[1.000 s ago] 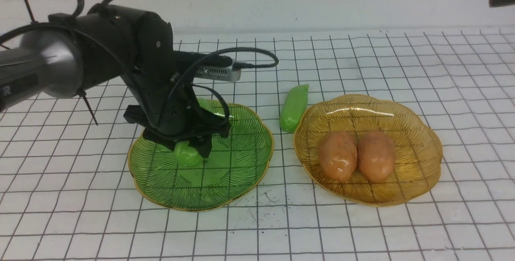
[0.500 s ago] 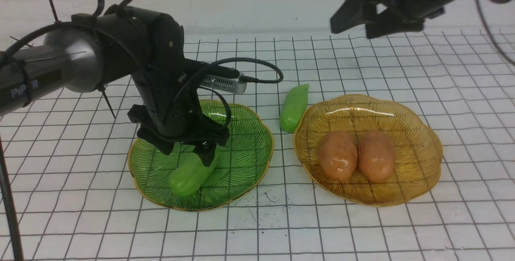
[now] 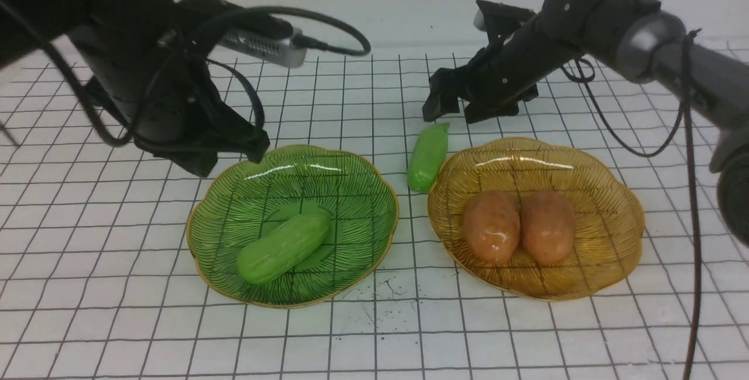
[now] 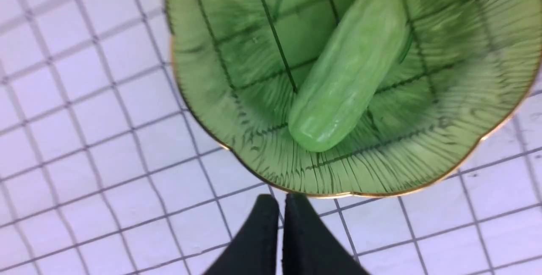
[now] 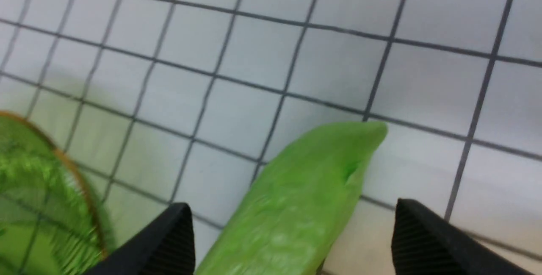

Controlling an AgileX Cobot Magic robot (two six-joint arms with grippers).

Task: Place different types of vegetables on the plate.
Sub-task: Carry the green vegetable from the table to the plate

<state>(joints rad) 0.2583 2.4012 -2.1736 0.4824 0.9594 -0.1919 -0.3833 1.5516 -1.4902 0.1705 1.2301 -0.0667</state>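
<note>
A glossy light-green toy cucumber (image 3: 284, 247) is lying in the green glass plate (image 3: 363, 192), centre-left; its pointed twin (image 3: 428, 157), on the worktop (image 3: 374, 339) mid-frame (two orange-brown potatoes (image 3: 491, 226) are sitting in the amber plate (image 3: 608, 216)). Left claw (image 4: 280, 201) is clamping on nothing; right claw (image 3: 452, 112) is gaping above the twin.

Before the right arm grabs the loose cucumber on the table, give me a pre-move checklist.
1. right gripper open: ok, jaws wide.
2. right gripper aligned: ok, the loose cucumber lies between the jaws in the right wrist view.
3. loose cucumber clear of the amber plate rim: cannot tell, very close.
4. left gripper out of the way: ok, shut, empty, outside the green plate rim.
5. green plate has room: ok, only the plated cucumber lies in it.
6. potatoes on the amber plate: ok, both, side by side.
</note>
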